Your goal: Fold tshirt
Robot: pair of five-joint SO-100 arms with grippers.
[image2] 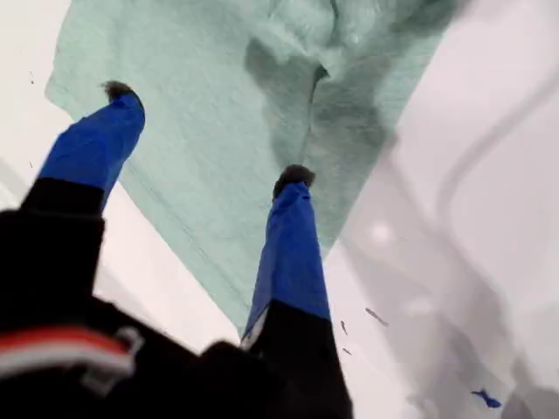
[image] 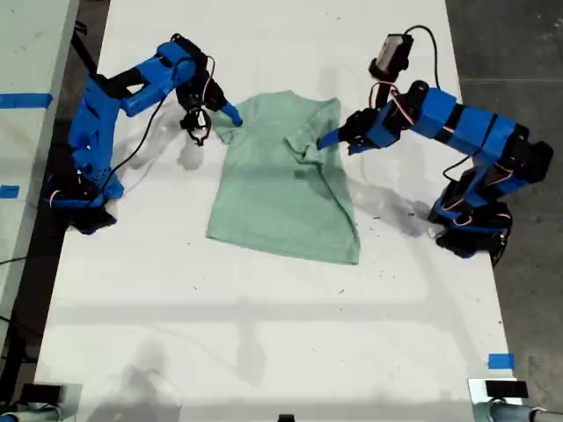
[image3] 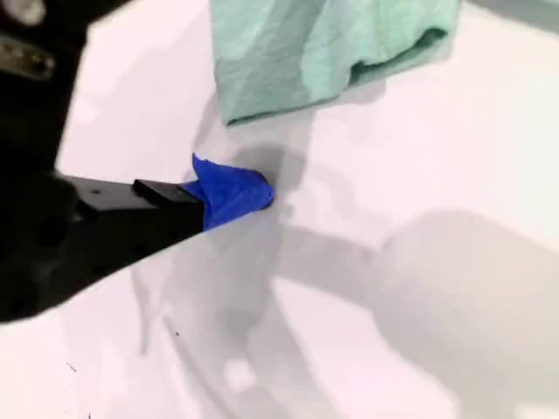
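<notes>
Wide-spread, my first gripper [image2: 205, 131] hovers over the tshirt [image: 286, 180]; my second gripper [image3: 231, 192], beside its edge, looks closed, perhaps.

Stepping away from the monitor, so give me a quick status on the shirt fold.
My first gripper open over the tshirt, holding nothing. My second gripper at the shirt's edge, jaws unclear. Shirt partly folded, bunched. Nothing in the way.

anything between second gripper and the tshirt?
No. In the second wrist view only bare white table separates my second gripper from the tshirt; nothing lies in that gap.
</notes>
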